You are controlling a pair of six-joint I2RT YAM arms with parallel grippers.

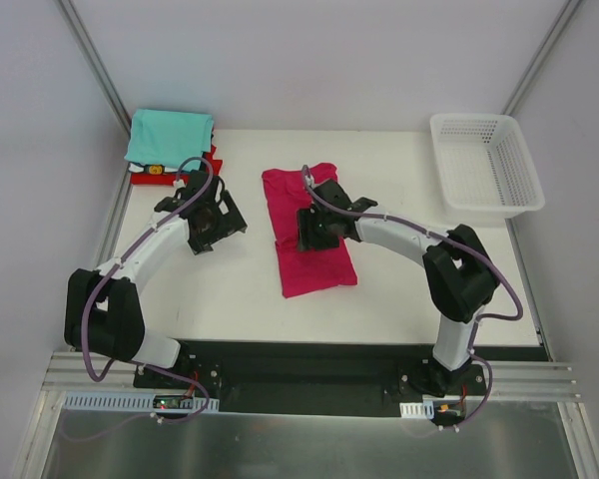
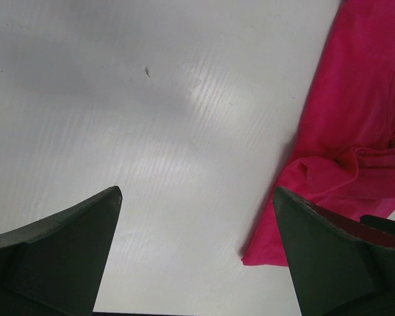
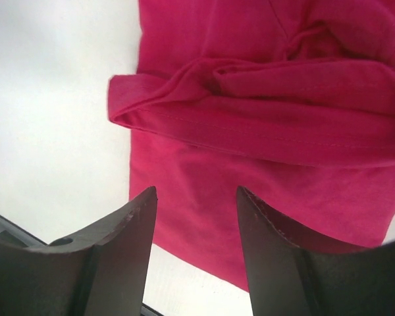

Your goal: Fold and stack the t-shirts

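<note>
A magenta-pink t-shirt (image 1: 314,269) lies mid-table, folded into a long strip; its folded sleeve and hem (image 3: 263,99) fill the right wrist view. My right gripper (image 1: 314,228) (image 3: 195,191) hovers over the strip's middle, open, jaws partly apart, with no cloth pinched between them. My left gripper (image 1: 212,222) (image 2: 197,191) stands wide open over the bare table to the left of the shirt, whose corner (image 2: 362,131) shows beside its right finger. At the back left is a stack of folded t-shirts, a teal one (image 1: 170,135) on a red one (image 1: 213,165).
A white mesh basket (image 1: 484,160) stands at the back right corner. The white table (image 1: 230,289) ends at metal rails near the arm bases. Frame posts rise at the back corners.
</note>
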